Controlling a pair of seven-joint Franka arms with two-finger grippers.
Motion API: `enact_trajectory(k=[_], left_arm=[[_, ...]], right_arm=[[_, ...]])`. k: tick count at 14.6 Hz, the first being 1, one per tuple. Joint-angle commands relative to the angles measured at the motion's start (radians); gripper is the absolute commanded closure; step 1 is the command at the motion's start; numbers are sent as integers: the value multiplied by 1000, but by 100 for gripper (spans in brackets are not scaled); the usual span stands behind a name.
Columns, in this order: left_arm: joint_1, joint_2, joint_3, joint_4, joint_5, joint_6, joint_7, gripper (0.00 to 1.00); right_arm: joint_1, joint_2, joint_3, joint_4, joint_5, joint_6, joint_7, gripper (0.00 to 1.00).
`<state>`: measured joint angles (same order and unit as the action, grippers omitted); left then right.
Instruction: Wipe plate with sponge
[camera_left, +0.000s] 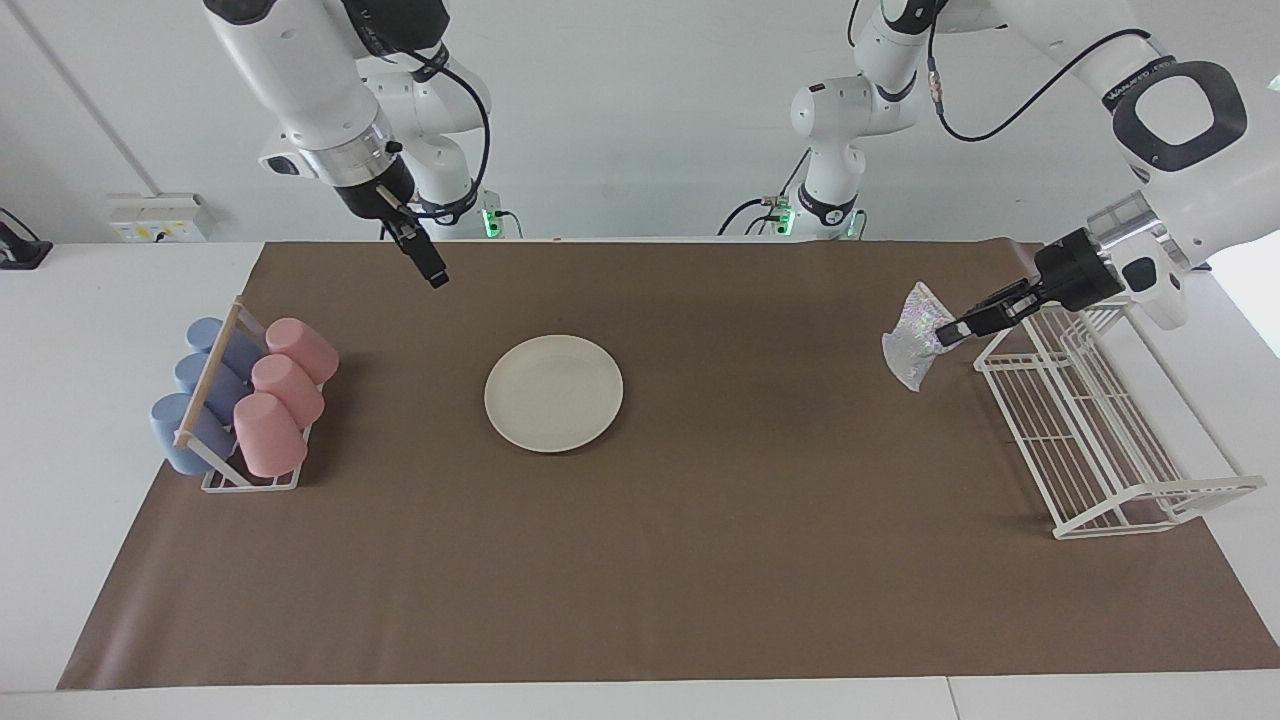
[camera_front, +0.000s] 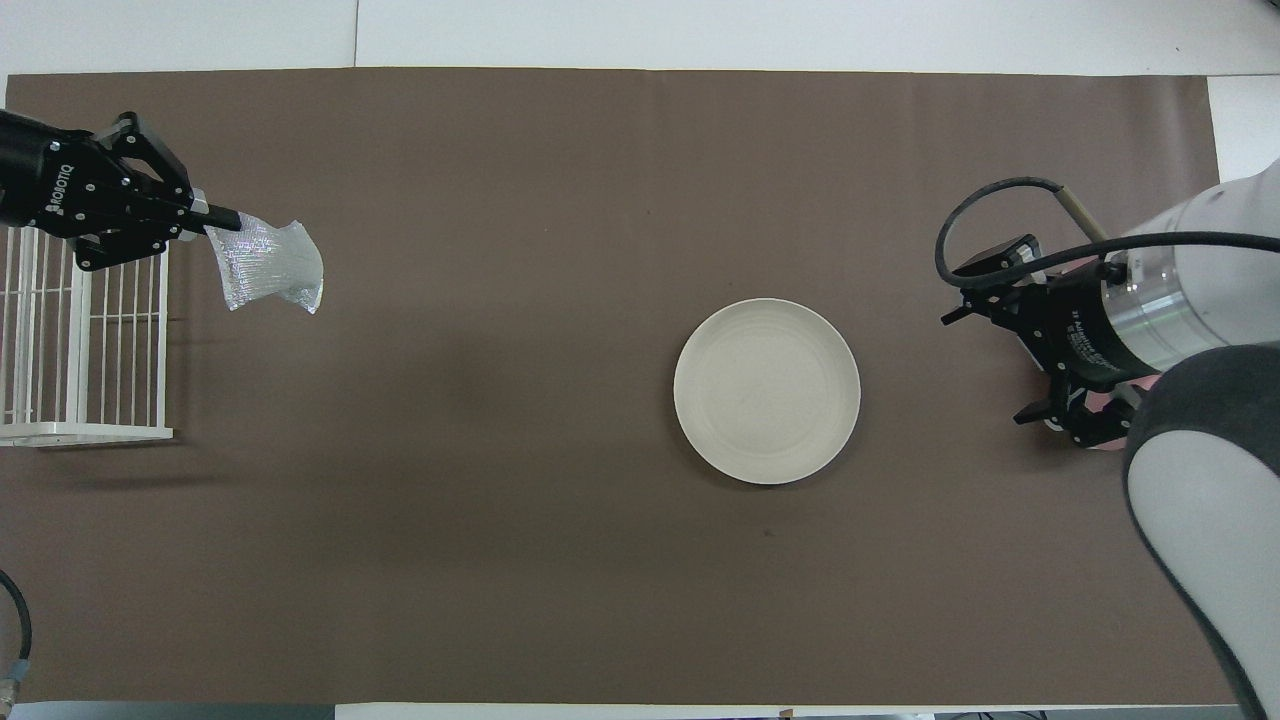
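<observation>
Starting at the right arm's end of the table there's a rack (camera_left: 240, 420) stuffed with blue and pink cups (camera_left: 285, 385) lying on their sides, sitting on the brown mat (camera_left: 700, 560). The right gripper (camera_left: 432, 270) hangs in the air over the mat, between that rack and the plate, jaws spread wide with nothing in them. Next comes the plate (camera_left: 553, 392), cream-white and bare, flat on the mat and somewhat toward the right arm's end of the table from the middle. Then a long stretch of bare mat, well apart from the plate, until you hit the sponge (camera_left: 912, 343), a crinkly silver thing dangling in the air above the mat just beside the white wire rack (camera_left: 1095, 440). The left gripper (camera_left: 948, 331) has its fingertips pinched tight on one corner of the sponge, and the rest just droops down from there. The wire rack itself sits at the left arm's end of the table.
</observation>
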<state>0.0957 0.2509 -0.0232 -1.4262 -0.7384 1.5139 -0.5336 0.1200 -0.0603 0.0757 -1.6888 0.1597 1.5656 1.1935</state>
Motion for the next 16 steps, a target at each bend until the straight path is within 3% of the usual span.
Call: enact_trajectory(k=[1, 4, 8, 13, 16], left_arm=[[13, -19, -9, -92, -177, 5, 32, 100], [7, -56, -14, -216, -315, 18, 150, 100], [-25, -151, -23, -475, -482, 67, 407, 100], [-80, -194, -23, -638, -616, 80, 521, 100], [-80, -211, -23, -762, -732, 83, 636, 100]], right_arm=[[24, -53, 3, -118, 171, 141, 107, 0], [91, -64, 6, -178, 210, 279, 251, 0], [220, 11, 6, -173, 219, 407, 375, 0], [371, 65, 6, -178, 276, 574, 478, 0], [386, 71, 12, -167, 309, 586, 512, 0]])
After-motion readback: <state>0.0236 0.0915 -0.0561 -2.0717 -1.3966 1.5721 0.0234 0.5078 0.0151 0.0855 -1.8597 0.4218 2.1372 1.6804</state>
